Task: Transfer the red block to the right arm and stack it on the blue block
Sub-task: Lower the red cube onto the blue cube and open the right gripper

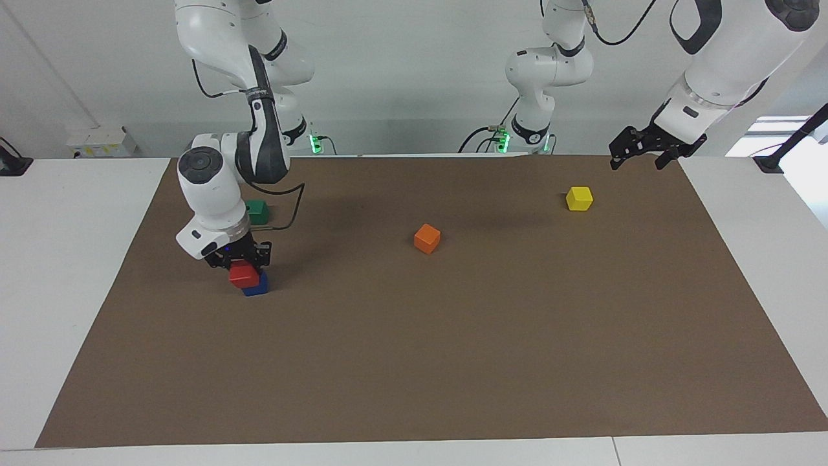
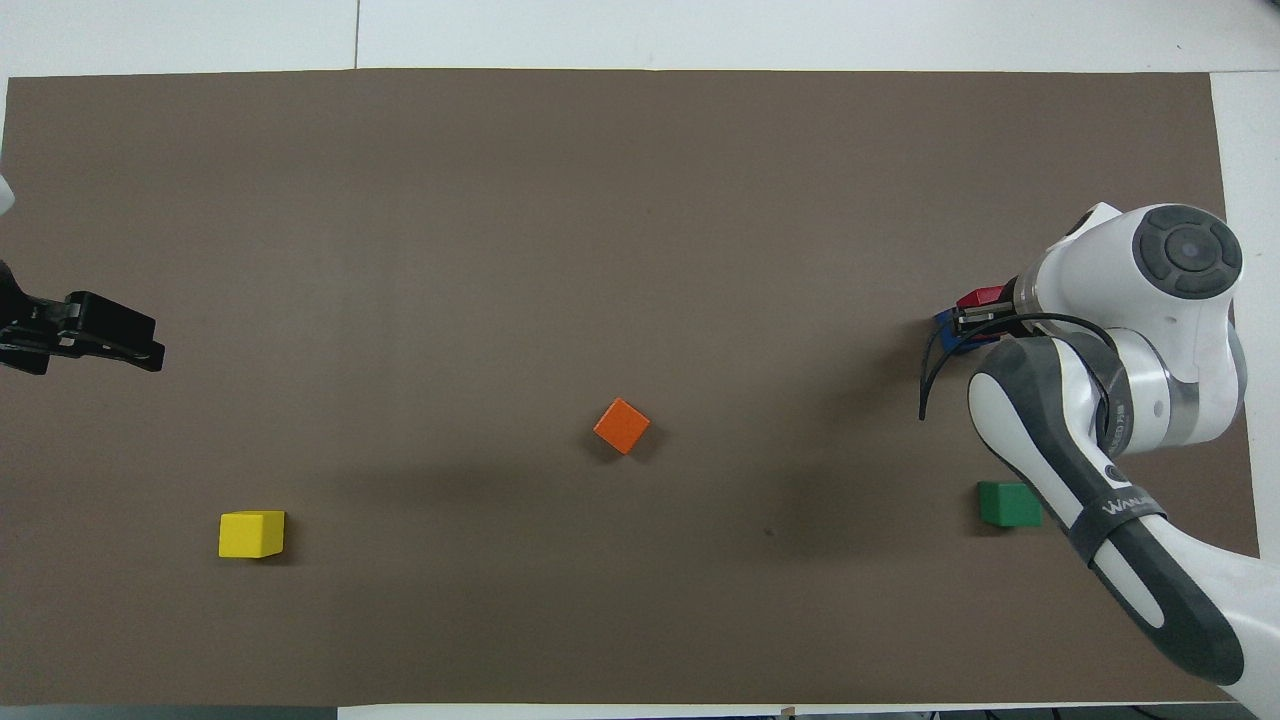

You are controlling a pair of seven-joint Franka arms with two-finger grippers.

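Fingers of the right gripper point(image 1: 241, 259) grip the small red cube point(image 1: 244, 274) atop the blue cube point(image 1: 257, 285); left gripper point(image 1: 640, 150) waits, fingers open

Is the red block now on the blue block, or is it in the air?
On it: the red block sits on the blue block, right gripper around it.

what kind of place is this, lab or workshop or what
Most likely a robotics lab: two white arms are mounted at a table covered by a brown mat, with only coloured cubes laid out. The right gripper holds the red block at the blue block; the left gripper waits.
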